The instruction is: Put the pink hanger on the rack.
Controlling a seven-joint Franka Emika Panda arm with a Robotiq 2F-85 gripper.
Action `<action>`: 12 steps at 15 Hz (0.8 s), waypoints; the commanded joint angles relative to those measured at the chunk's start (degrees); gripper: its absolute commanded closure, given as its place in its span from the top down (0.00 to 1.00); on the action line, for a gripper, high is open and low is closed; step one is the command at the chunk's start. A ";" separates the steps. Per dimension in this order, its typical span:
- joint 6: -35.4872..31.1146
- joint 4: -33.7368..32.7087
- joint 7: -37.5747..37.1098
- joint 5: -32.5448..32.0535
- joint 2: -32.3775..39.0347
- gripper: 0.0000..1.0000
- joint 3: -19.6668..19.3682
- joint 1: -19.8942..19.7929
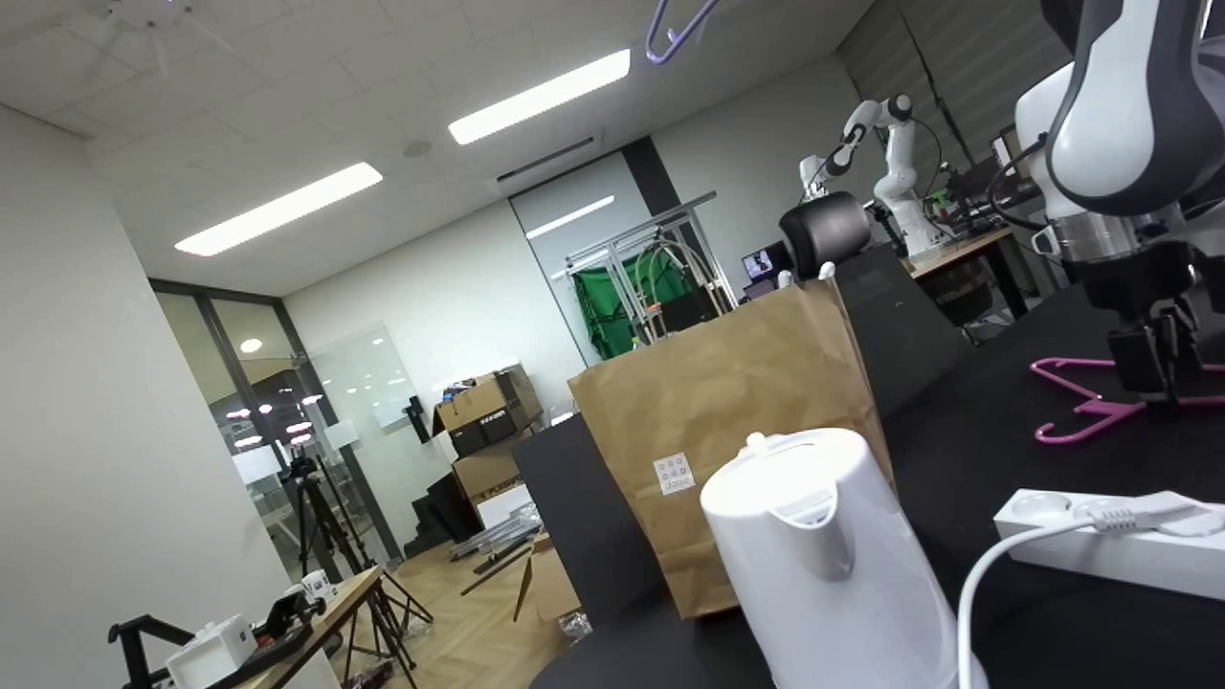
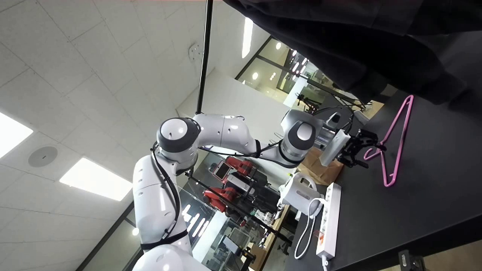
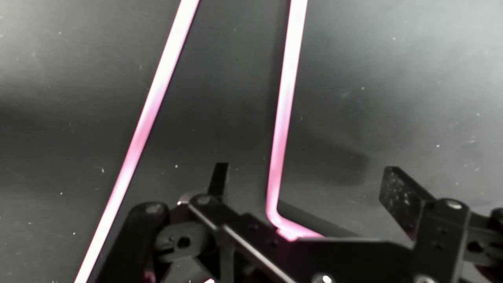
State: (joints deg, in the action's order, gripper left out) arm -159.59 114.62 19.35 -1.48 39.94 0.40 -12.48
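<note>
End effector (image 3: 309, 186): fingers (image 3: 401, 196) spread wide, clear gap visible either side of the hanger bar between them, so no grip on it. Pink hanger (image 2: 402, 140) lies flat on the black worktop (image 2: 376, 214), hook on the side nearest the arm (image 2: 226, 131). Wrist view: one bar runs down between the fingers, bends, then goes behind the end effector's linkage; second bar passes outside the fingers, left in frame. Both exterior views put the end effector right at the hanger's hook end. Can't tell if a fingertip touches hanger or worktop.

Also on the worktop: white power strip (image 2: 329, 222) near the hanger, white cable (image 1: 969, 595) running to it. White kettle (image 1: 833, 565) beside the strip, brown paper bag (image 1: 737, 411) just behind the kettle in an exterior view. Purple curved piece (image 1: 687, 34) cut off by the top edge there. Dark fabric (image 2: 339, 34) covers the upper right of an exterior view.
</note>
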 commanded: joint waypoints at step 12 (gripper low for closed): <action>1.12 -2.85 -0.45 -0.46 1.32 0.00 0.49 -0.84</action>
State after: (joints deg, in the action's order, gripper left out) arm -159.79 113.54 19.35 -1.50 40.45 0.56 -12.54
